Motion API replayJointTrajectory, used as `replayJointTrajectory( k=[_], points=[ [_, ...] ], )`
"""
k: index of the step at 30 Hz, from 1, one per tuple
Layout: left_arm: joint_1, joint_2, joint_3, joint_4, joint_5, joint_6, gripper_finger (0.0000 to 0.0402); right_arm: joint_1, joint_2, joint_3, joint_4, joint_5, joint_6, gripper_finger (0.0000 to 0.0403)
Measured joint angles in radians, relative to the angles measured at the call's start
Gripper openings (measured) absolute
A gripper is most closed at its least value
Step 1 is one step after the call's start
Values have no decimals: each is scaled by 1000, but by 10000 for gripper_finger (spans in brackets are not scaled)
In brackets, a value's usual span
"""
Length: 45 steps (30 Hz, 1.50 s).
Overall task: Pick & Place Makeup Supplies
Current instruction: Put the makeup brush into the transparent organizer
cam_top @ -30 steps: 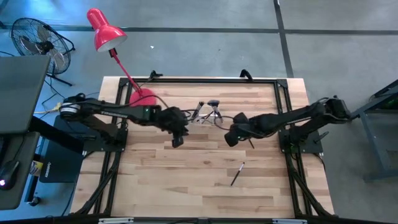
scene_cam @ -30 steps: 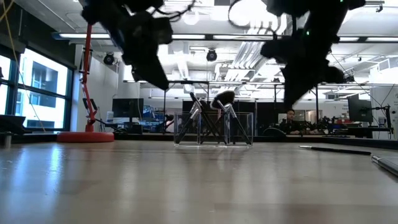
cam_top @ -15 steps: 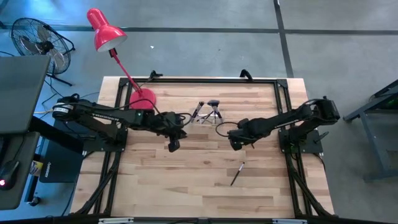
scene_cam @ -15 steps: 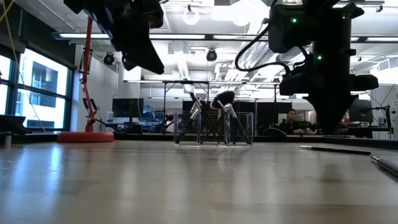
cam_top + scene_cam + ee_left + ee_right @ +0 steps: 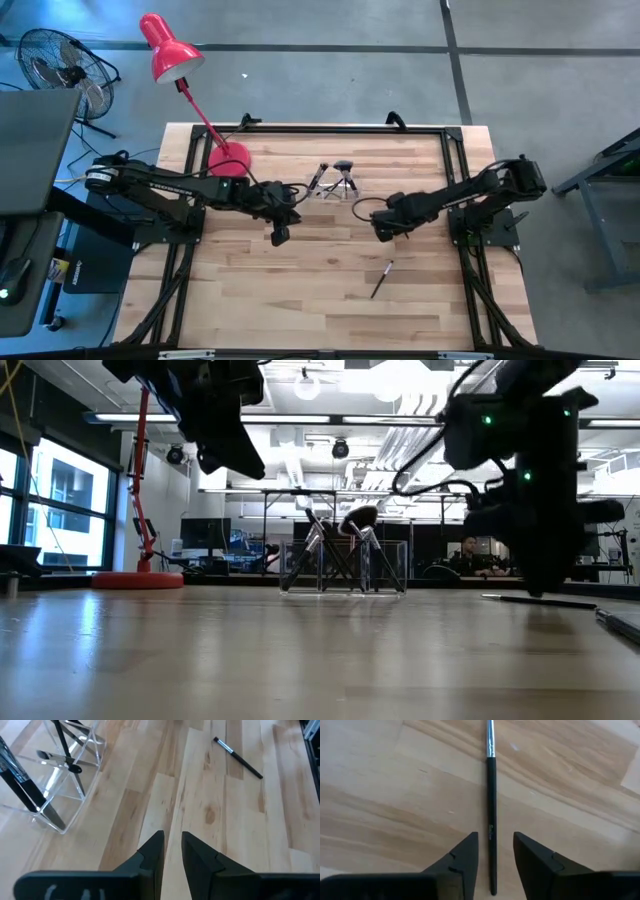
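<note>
Makeup supplies are sitting in two places: several thin dark and silvery brushes are leaning in the small clear plastic holder (image 5: 335, 180) at the back of the pale wooden bench (image 5: 300, 290), while a thin black-handled brush with a silvery ferrule (image 5: 490, 800) is lying flat on the bench. The right gripper (image 5: 494, 851) is hovering directly over that brush with its fingers parted a little, one on each side of the handle, and the brush's long axis is running straight ahead through the gap. It is not yet touching the handle, as far as the wrist view shows. The left gripper (image 5: 172, 852) is hanging near the holder, fingers nearly together and holding nothing; the right arm is plainly the nearer one.
</note>
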Motion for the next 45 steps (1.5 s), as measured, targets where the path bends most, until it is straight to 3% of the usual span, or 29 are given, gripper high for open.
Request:
replayJointTrajectory(
  k=[8,17,21,25,32,41,45],
  points=[
    [0,0,0,-1,1,-7,64,0,-10,-119,198,-27,19,112],
    [0,0,0,0,27,-7,64,55,-8,-124,246,2,-115,10],
    [0,0,0,0,27,-7,64,91,-6,-115,263,-3,-226,20],
    [0,0,0,1,26,-6,64,131,3,-65,274,-34,-341,6],
    [0,26,2,31,26,9,64,167,14,-29,543,-163,-595,4],
    [0,148,2,186,60,54,64,167,104,-25,680,-183,-601,0],
    [0,168,2,181,61,53,64,167,101,-26,694,-147,-598,1]
  ],
)
